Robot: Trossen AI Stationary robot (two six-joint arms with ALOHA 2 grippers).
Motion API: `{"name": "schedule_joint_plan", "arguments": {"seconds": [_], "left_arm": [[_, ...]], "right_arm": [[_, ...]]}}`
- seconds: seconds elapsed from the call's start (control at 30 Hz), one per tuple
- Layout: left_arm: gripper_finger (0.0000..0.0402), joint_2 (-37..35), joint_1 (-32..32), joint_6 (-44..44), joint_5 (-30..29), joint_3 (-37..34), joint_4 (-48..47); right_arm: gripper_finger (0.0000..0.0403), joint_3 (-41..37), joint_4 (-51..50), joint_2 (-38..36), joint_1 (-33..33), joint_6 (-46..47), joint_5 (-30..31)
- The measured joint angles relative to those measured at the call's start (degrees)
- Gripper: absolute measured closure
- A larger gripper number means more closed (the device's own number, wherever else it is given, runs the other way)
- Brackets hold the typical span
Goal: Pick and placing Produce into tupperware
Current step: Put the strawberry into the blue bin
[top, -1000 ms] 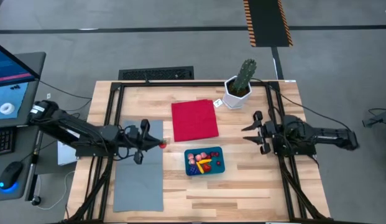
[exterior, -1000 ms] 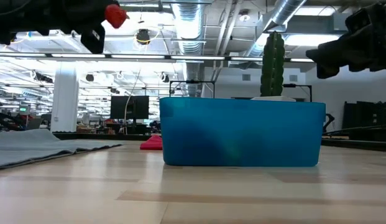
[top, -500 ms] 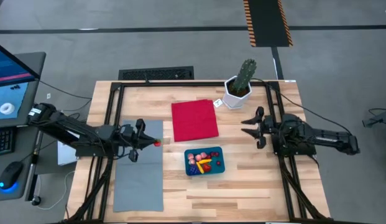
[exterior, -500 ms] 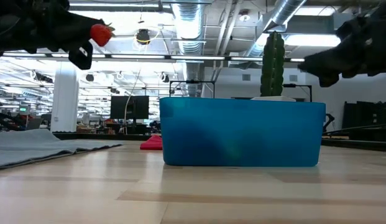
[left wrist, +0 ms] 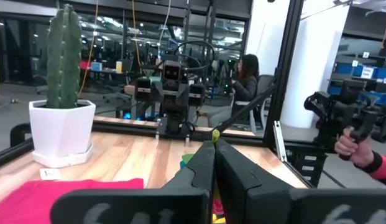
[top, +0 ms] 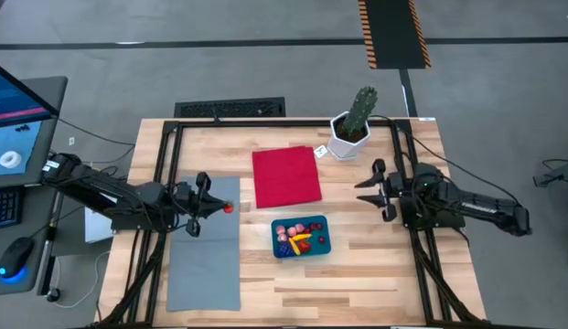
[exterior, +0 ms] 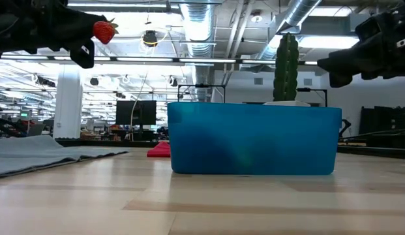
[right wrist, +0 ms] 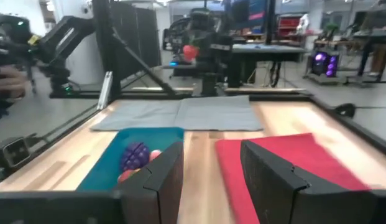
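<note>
Overhead and level views of a pale wooden worktop framed by black rails. The left claw hangs above the grey rectangular mat, near its upper right corner, its jaws closed on a small red toy strawberry; in the low view the strawberry shows raised well above the worktop, clear of every surface. The shallow rectangular teal-blue plastic container sits right of the mat and just below the red square cloth. It holds a heap of tiny toy produce: red and pink pieces, a yellow banana-like piece, and a dark purple cluster, seen in the right wrist view. The right claw hovers to the right of the cloth, above bare wood, jaws apart and holding nothing. A green cactus in a white pot stands at the far edge, beside the cloth's upper right corner.
</note>
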Motion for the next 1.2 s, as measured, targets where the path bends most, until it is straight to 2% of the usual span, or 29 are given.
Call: {"name": "schedule_joint_plan", "arguments": {"seconds": [0.1, 0.2, 0.27, 0.37, 0.43, 0.67, 0.9, 1.2], "left_arm": [[0.0402, 0.0, 0.0, -0.9, 0.0, 0.0, -0.2], [0.0402, 0.0, 0.0, -0.9, 0.0, 0.0, -0.2], [0.0402, 0.0, 0.0, -0.9, 0.0, 0.0, -0.1], [0.0401, 0.0, 0.0, -0.9, 0.0, -0.1, 0.2], [0.0401, 0.0, 0.0, -1.3, 0.0, -0.1, 0.2], [0.0401, 0.0, 0.0, -2.5, 0.1, 0.0, 0.2], [0.0401, 2.1, 0.0, -5.0, 1.2, 3.6, -2.7], [0.0401, 17.0, 0.0, -5.7, 0.7, 11.9, -3.8]], "right_arm": [[0.0221, 0.0, 0.1, 0.9, 1.9, 0.3, 0.2], [0.0221, 0.0, 0.2, 1.7, 6.8, 1.6, 1.1], [0.0221, 0.0, -0.2, 1.9, 11.0, 1.1, 6.7], [0.0221, 0.0, 0.5, 0.4, 16.8, -0.5, 20.3], [0.0221, 0.0, -0.4, -0.5, 19.8, -1.6, 25.3], [0.0221, 0.0, -0.3, -1.2, 24.6, -3.0, 25.8], [0.0221, -0.1, -0.3, -1.1, 24.6, 9.2, 25.8], [0.0221, -0.1, -0.5, -1.1, 24.6, 10.4, 25.8]]}}
